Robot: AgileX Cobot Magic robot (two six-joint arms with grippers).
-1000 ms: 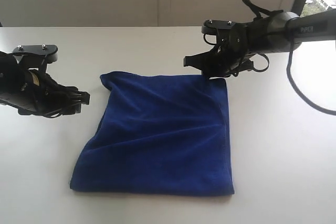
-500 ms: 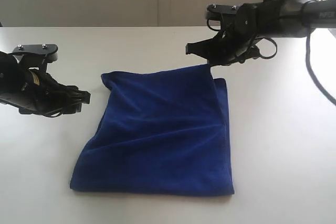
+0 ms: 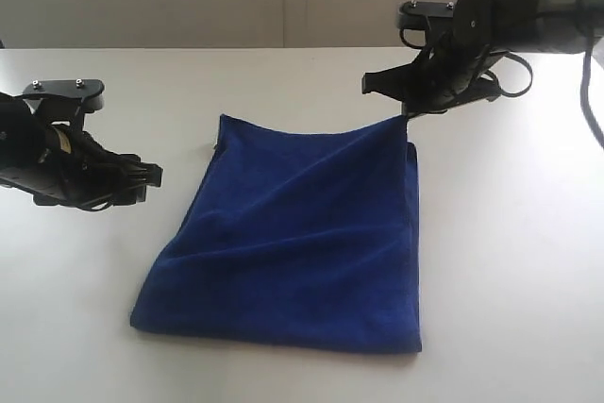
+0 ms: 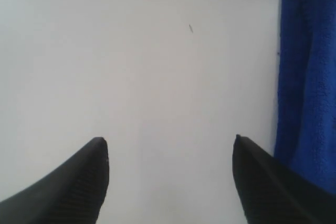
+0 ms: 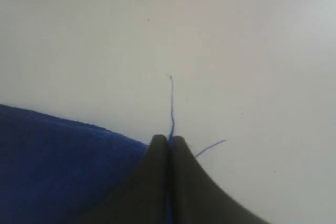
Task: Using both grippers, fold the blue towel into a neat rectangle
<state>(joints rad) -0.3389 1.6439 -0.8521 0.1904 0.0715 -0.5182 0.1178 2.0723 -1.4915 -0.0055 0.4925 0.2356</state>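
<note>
The right gripper [image 3: 407, 114], fingers [image 5: 155, 182] clenched on the far corner of the deep royal-blue plush towel [image 3: 293, 243], has lifted that corner off the white surface [image 3: 510, 261]; the left gripper [image 3: 149, 176] waits alongside, fingers apart; the fold is judged to be starting.

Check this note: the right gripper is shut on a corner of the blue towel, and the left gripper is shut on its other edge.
The left gripper is not shut on the blue towel. The left wrist view shows it open, fingers apart over bare table, with the towel beside it. The right gripper is indeed shut on a corner.
</note>
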